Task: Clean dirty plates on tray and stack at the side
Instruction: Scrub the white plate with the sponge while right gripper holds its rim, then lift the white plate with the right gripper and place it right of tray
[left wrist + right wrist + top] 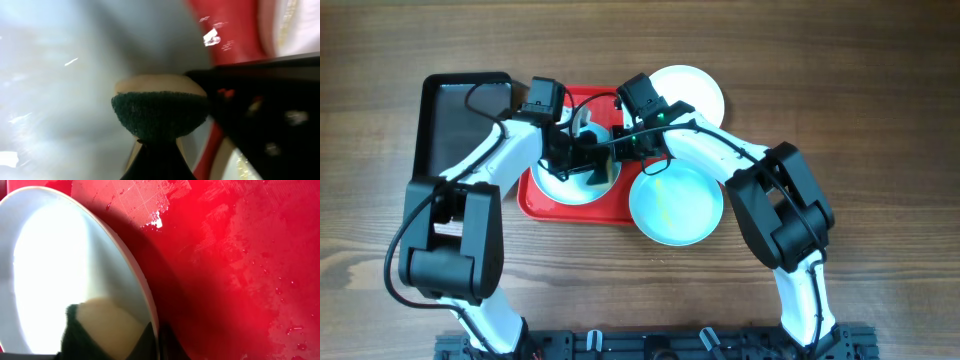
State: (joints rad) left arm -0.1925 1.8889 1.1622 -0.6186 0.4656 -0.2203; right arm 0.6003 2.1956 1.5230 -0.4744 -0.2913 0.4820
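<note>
Over the red tray (pixel 600 212), largely hidden beneath left arm (pixel 505 150) and right arm (pixel 705 148): white plate (pixel 565 190). Blurred at close range: sponge (pixel 160 112).

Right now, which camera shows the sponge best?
Left wrist view: the sponge sits centre frame, green face and pale foam clear. Right wrist view catches a dim piece on the white plate; overhead, arms partly hide it.

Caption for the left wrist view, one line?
Green-faced sponge pressed against a white plate, red tray behind.
</note>
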